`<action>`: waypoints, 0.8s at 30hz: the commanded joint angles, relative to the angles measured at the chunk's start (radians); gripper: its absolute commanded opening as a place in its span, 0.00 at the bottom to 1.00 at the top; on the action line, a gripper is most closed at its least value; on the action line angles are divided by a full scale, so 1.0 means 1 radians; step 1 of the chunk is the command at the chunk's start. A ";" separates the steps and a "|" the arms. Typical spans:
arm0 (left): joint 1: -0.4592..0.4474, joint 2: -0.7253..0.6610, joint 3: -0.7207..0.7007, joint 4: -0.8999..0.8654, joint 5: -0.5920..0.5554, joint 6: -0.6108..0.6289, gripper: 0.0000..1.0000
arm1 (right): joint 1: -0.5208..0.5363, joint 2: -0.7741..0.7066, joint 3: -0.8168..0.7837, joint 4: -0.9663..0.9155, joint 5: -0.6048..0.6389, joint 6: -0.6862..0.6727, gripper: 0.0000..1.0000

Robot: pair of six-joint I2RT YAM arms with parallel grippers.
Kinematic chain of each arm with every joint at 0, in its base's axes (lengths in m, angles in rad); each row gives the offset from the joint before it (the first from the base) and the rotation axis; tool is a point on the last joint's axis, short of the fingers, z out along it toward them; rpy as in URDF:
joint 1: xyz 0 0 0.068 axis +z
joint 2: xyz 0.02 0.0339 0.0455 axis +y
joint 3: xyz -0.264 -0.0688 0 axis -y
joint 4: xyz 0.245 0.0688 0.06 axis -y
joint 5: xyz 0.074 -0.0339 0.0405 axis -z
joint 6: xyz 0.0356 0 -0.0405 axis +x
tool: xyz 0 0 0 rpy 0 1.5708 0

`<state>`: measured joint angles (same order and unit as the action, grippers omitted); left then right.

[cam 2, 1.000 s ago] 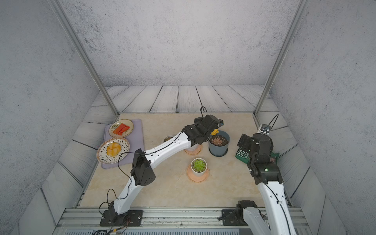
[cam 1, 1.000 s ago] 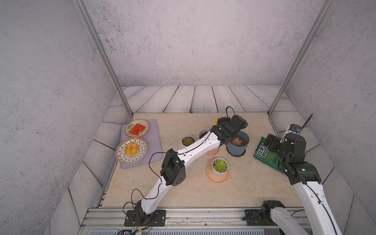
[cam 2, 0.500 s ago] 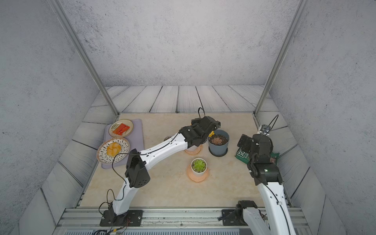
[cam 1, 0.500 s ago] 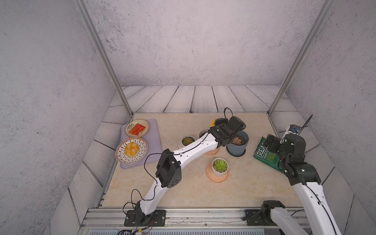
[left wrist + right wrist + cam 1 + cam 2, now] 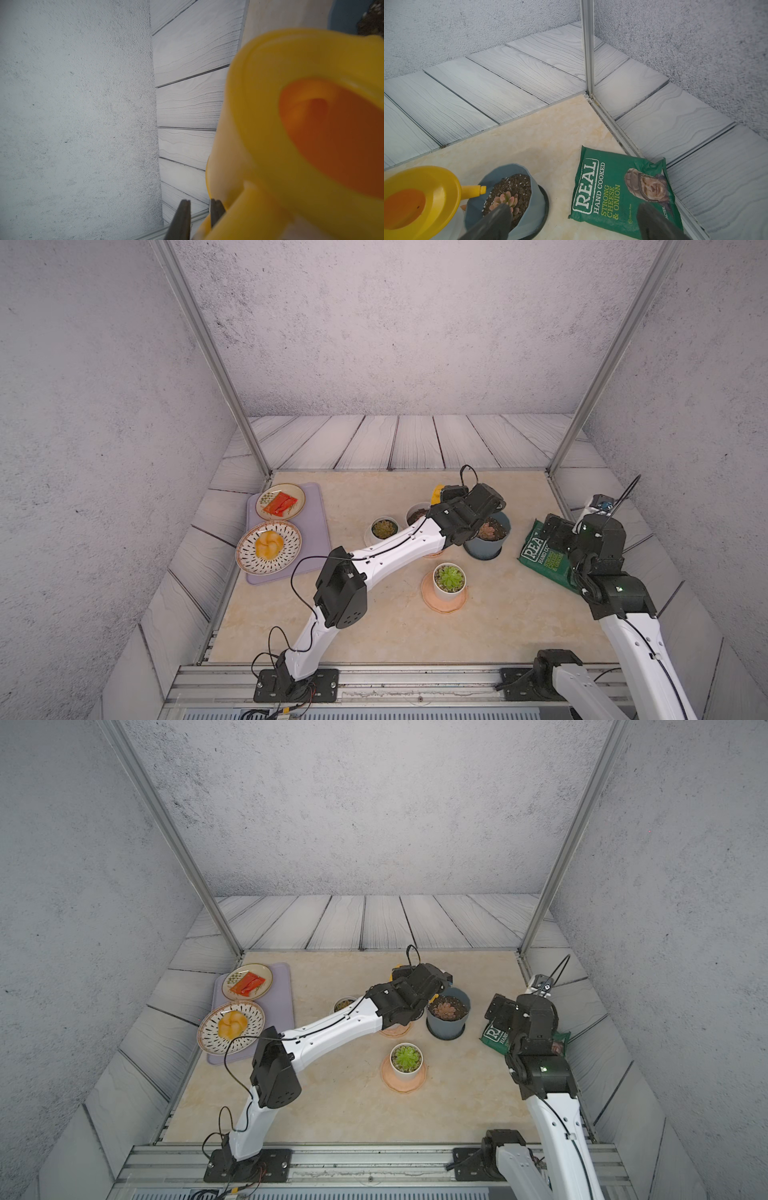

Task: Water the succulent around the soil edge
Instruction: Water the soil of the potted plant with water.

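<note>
Left gripper (image 5: 197,202) clamps the yellow watering can (image 5: 421,197), spout at the rim of the blue pot (image 5: 534,199) holding the succulent (image 5: 505,199); right gripper (image 5: 573,205) stands wide, empty.

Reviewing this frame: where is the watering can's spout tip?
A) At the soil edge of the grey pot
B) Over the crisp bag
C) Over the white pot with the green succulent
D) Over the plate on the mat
A: in the right wrist view the watering can's spout ends at the grey pot's rim, over the edge of the soil beside the pink succulent.
</note>
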<state>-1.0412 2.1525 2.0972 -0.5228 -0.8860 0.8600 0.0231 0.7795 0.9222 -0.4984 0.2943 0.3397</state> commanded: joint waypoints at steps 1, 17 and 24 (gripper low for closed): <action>-0.007 -0.053 -0.018 0.010 -0.045 0.019 0.00 | -0.005 -0.014 -0.013 0.017 0.001 -0.001 0.99; -0.053 -0.114 -0.116 0.004 -0.061 0.031 0.00 | -0.005 -0.019 -0.013 0.018 0.000 -0.001 0.99; -0.073 -0.146 -0.143 -0.007 -0.061 0.024 0.00 | -0.006 -0.020 -0.013 0.017 0.000 0.001 0.99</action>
<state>-1.1053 2.0525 1.9671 -0.5194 -0.9211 0.8764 0.0204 0.7765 0.9184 -0.4969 0.2939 0.3397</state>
